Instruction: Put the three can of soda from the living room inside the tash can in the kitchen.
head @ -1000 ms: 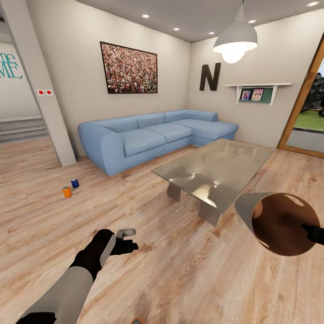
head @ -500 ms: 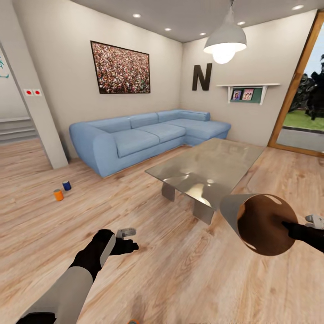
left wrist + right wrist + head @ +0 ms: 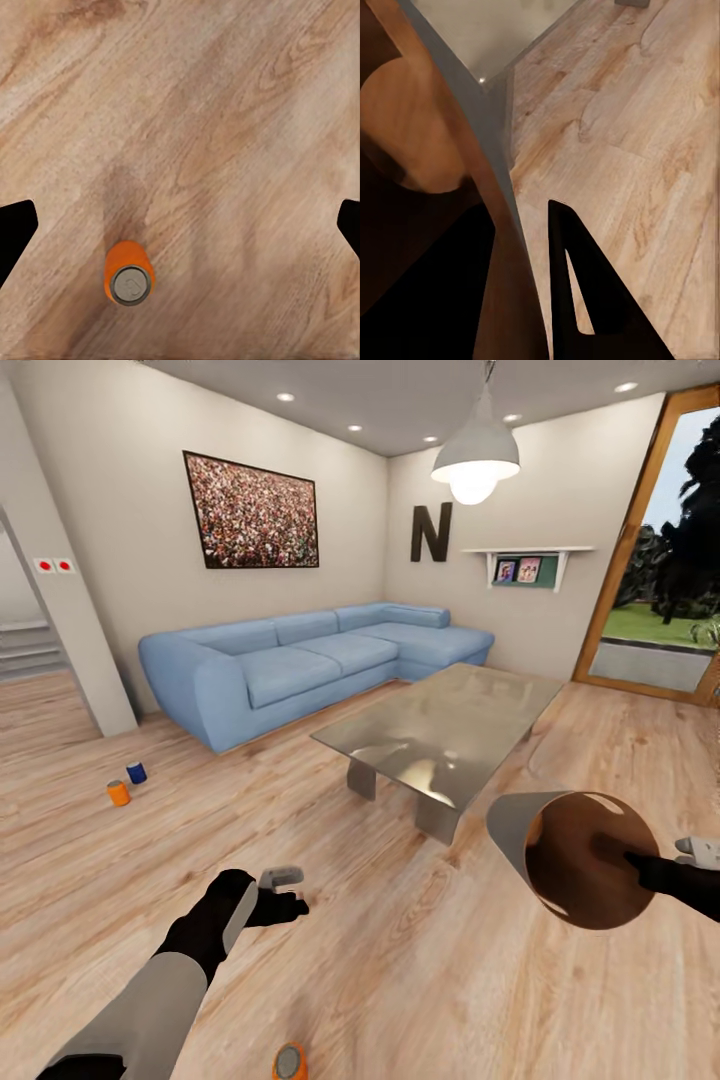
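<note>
Sideways in the air, the tash can [image 3: 570,860] is held by the right gripper [image 3: 655,865] with its long axis near level and its open mouth turned toward the head camera, so the dark brown inside shows and the narrower base points away toward the glass-topped table [image 3: 440,730]. One right finger sits inside the mouth and the other outside, clenched on the rim; in the right wrist view the wall [image 3: 491,187] runs between the two dark fingers [image 3: 585,292]. Most of the right arm is cut off at the picture's edge. The left arm reaches forward and low over the wood floor [image 3: 400,960], wrist bent, with the left gripper [image 3: 283,890] pointing down; its fingers are spread wide and hold nothing, their dark tips at opposite edges of the left wrist view. Between those tips but nearer one of them, an orange soda can [image 3: 129,274] stands upright on the floor, silver top up; in the head view it [image 3: 290,1062] is partly cropped by the bottom edge. Well beyond the left fingers, two more cans stand upright just beside each other near the sofa's [image 3: 300,665] end: one orange [image 3: 118,792], one dark blue [image 3: 136,772]. Their tops are too small to make out.
</note>
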Robot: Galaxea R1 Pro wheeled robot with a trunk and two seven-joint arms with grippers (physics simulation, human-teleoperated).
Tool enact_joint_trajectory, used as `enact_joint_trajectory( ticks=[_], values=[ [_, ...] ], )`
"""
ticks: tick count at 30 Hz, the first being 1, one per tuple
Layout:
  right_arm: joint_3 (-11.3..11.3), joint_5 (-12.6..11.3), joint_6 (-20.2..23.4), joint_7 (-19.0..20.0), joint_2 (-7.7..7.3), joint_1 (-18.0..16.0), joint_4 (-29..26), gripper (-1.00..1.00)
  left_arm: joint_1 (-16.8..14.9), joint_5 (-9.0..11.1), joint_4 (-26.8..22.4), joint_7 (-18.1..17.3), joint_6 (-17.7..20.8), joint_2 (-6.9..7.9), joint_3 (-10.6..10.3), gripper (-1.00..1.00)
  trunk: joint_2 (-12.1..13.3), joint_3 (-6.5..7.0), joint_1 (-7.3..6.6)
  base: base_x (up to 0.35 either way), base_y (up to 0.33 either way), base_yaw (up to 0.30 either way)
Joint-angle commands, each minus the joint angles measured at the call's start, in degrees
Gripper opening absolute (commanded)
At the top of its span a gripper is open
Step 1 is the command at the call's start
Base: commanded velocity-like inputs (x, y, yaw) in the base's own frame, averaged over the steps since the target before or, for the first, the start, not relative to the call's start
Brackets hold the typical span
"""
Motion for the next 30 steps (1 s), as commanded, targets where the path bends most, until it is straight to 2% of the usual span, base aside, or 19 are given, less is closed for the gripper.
enact_joint_trajectory(
  ticks=[1,7,20,30],
  values=[
    [0.0,-1.1,0.2,0.3,0.02,0.0,0.0,-1.0,0.0,0.0,0.0,0.0,0.0,-0.01,0.0,1.0,0.0,0.01,0.0,-0.312,0.0,-0.004],
    [0.0,-1.1,0.2,0.3,0.17,0.0,0.0,-1.0,0.0,0.0,0.0,0.2,0.0,-0.02,0.0,1.0,0.0,0.01,0.0,-0.218,0.0,-0.002],
    [0.1,-1.1,0.1,0.3,0.26,0.0,0.0,-1.0,0.0,0.0,-0.1,0.3,-0.1,-0.04,0.0,1.0,0.0,0.01,0.0,-0.027,0.0,0.0],
    [0.0,-1.1,0.1,0.3,0.27,0.0,0.0,-1.0,0.0,0.2,0.0,0.4,-0.1,-0.17,0.0,1.0,-4.0,-1.79,2.19,-0.001,0.0,0.0]
  ],
)
